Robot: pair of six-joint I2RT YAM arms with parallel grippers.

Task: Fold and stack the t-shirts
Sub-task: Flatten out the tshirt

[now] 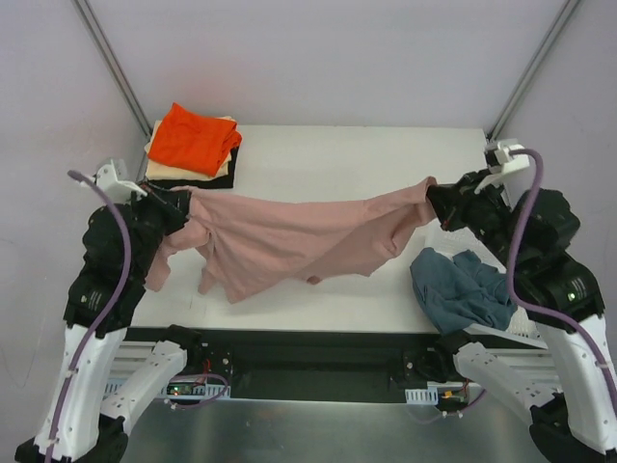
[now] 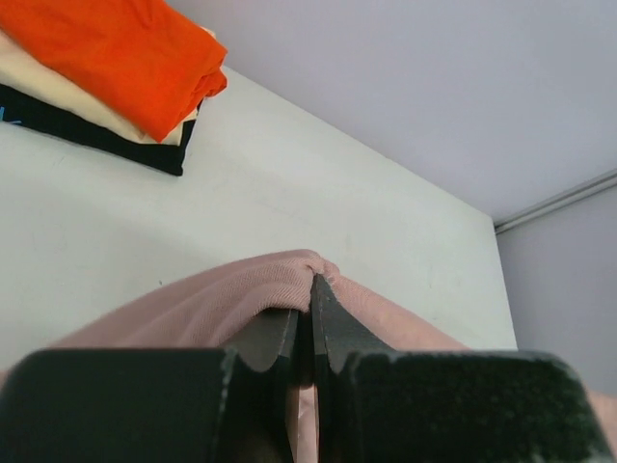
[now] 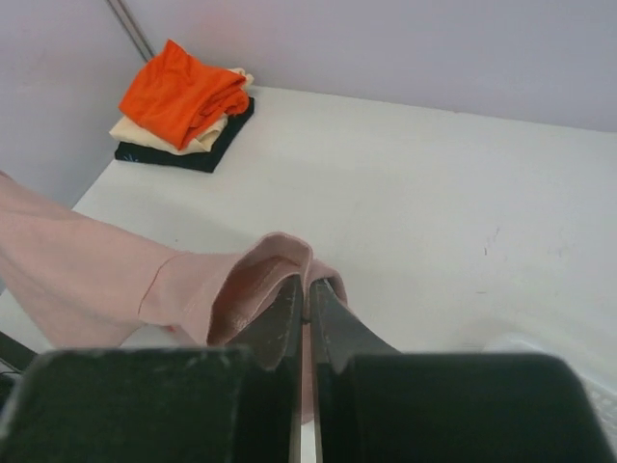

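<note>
A dusty pink t-shirt (image 1: 289,241) hangs stretched above the table between both grippers. My left gripper (image 1: 181,206) is shut on its left end; the cloth (image 2: 222,299) bunches over the closed fingertips in the left wrist view. My right gripper (image 1: 439,204) is shut on its right end, the pink fabric (image 3: 251,280) folded round the jaws in the right wrist view. A folded stack with an orange tee (image 1: 193,137) on top of cream and black ones sits at the far left corner. A slate blue tee (image 1: 463,287) lies crumpled at the near right.
The white table (image 1: 366,159) ends at a grey back wall with two slanted metal poles. The stack also shows in the left wrist view (image 2: 116,48) and in the right wrist view (image 3: 183,101). A white basket edge (image 1: 525,328) peeks beside the blue tee.
</note>
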